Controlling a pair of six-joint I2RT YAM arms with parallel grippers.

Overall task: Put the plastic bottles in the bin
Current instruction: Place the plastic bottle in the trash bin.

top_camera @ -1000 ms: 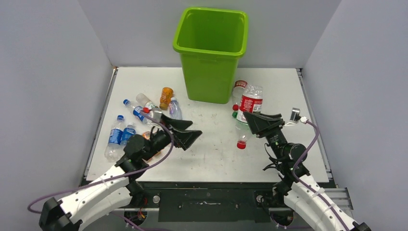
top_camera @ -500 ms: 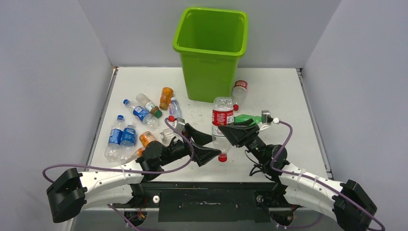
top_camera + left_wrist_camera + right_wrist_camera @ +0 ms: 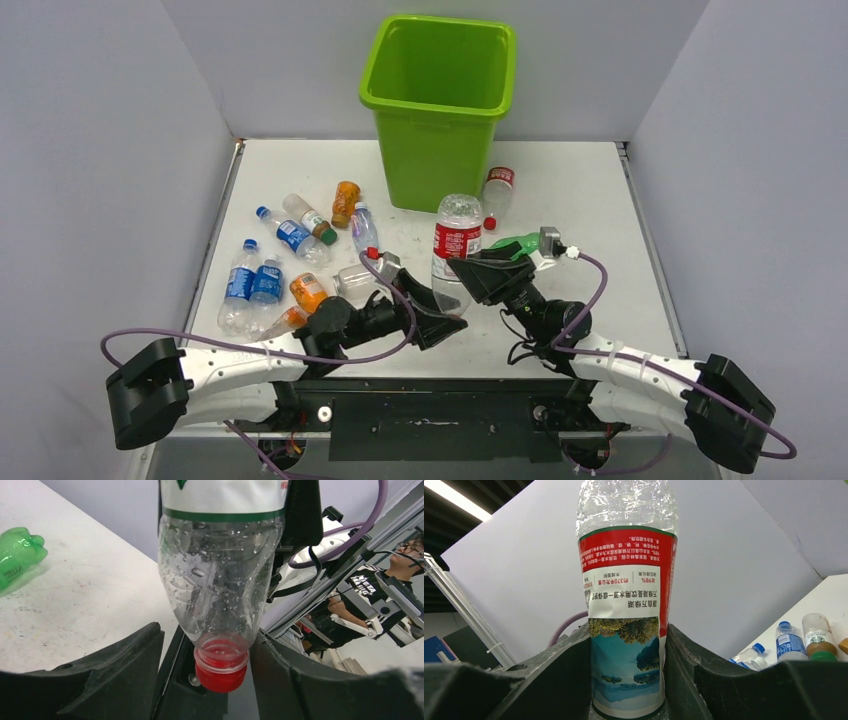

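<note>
My right gripper (image 3: 478, 272) (image 3: 626, 680) is shut on a clear plastic bottle (image 3: 456, 238) (image 3: 629, 630) with a red and white label. It holds the bottle upside down above the table's near middle. My left gripper (image 3: 440, 318) (image 3: 207, 655) stands open round the bottle's neck and red cap (image 3: 221, 672). Its right finger (image 3: 300, 680) is against the bottle's shoulder and its left finger (image 3: 110, 680) stands apart. The lime-green bin (image 3: 440, 100) stands at the back centre. More plastic bottles lie at the left (image 3: 240, 285). A green one (image 3: 515, 243) (image 3: 17, 555) lies behind the right gripper.
A red-labelled bottle (image 3: 497, 187) lies right of the bin's foot. Orange bottles (image 3: 345, 203) (image 3: 306, 290), a blue-labelled one (image 3: 290, 233) and a clear one lie left of centre. Grey walls close in both sides.
The right gripper carried the red-labelled bottle from the back right to the near middle. The left gripper swung in under it, and its jaws narrowed round the neck.
</note>
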